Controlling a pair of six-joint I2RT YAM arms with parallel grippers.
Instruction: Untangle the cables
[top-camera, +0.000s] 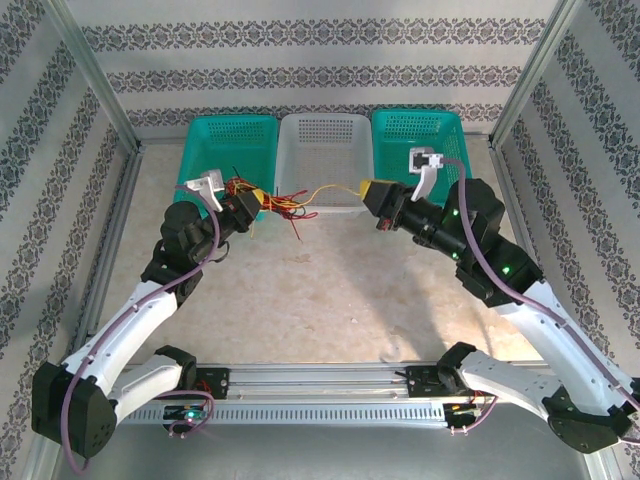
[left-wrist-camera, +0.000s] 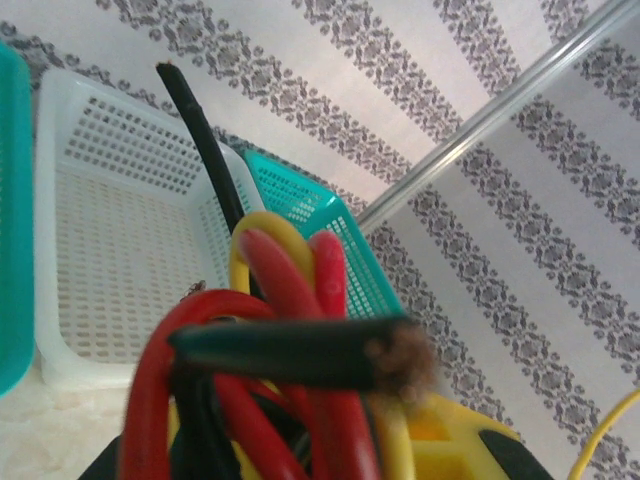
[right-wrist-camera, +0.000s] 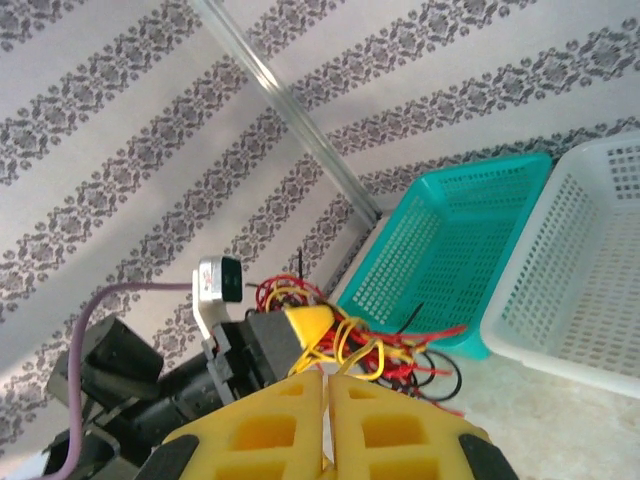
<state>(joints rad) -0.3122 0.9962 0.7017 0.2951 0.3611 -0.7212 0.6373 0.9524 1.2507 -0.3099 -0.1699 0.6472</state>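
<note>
Cables (top-camera: 283, 203) hang knotted above the worktop (top-camera: 320, 290), clenched in my left end effector (top-camera: 258, 207). My right end effector (top-camera: 368, 191) pinches one yellow strand (top-camera: 335, 188) stretched between them. Pulling apart could cinch the knot or yank that strand from my pinch.

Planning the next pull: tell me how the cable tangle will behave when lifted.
Likely floppy: the cable tangle hangs in loose loops at the left tool. Probably light: its strands are thin. Apt to snag: the yellow cable runs from it to the right tool.

Cables (top-camera: 268, 204) red, yellow, black; tangled clump; yellow strand (top-camera: 335, 187) stretched rightward
</note>
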